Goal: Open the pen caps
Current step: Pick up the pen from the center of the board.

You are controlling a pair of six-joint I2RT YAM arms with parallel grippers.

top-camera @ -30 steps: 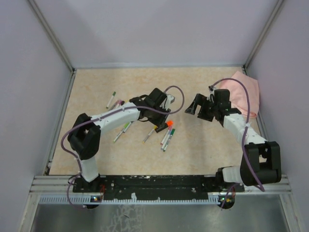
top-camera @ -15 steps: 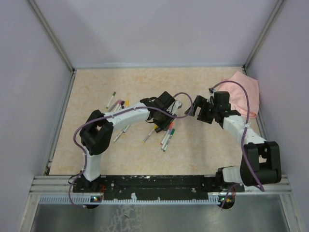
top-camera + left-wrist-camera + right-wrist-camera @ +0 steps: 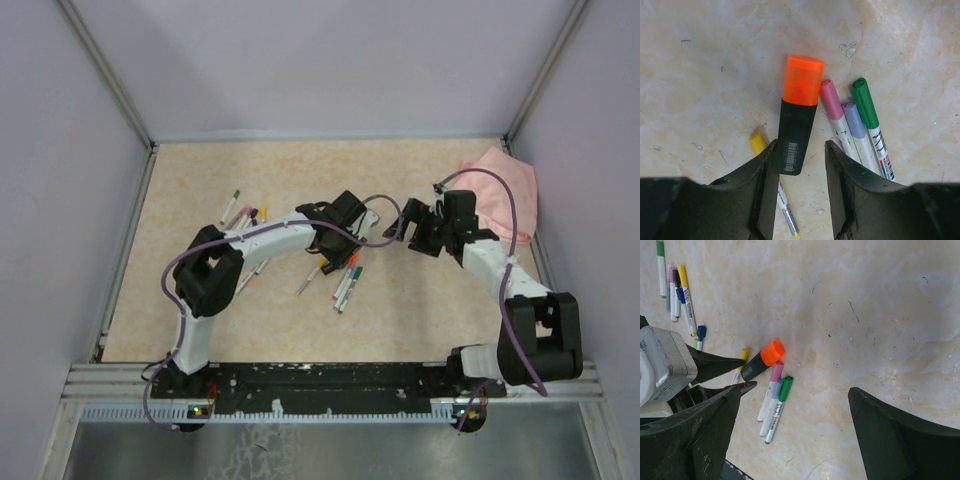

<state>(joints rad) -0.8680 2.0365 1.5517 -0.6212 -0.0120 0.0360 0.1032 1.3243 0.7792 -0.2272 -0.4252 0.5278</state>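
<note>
A black highlighter with an orange cap [image 3: 803, 80] lies on the table. My left gripper [image 3: 800, 147] is open and low over it, and the highlighter's black tail end sits between the fingertips, against the left finger with a gap on the right. Beside it lie three white pens with a pink cap [image 3: 831, 99], a purple cap [image 3: 854, 120] and a green cap [image 3: 864, 102]. A yellow-capped pen [image 3: 758, 143] runs under the left finger. My right gripper [image 3: 795, 390] hangs wide open above bare table, right of this cluster [image 3: 345, 272], holding nothing.
More capped pens [image 3: 677, 290] lie in a group at the far left [image 3: 240, 212], with a blue-capped one [image 3: 701, 332] nearer. A pink cloth [image 3: 505, 190] lies at the right wall. Walls close in the table on three sides.
My left arm has swung right and come down over the orange-capped highlighter, and its jaws have widened a little. The right gripper has edged slightly left, still open.
</note>
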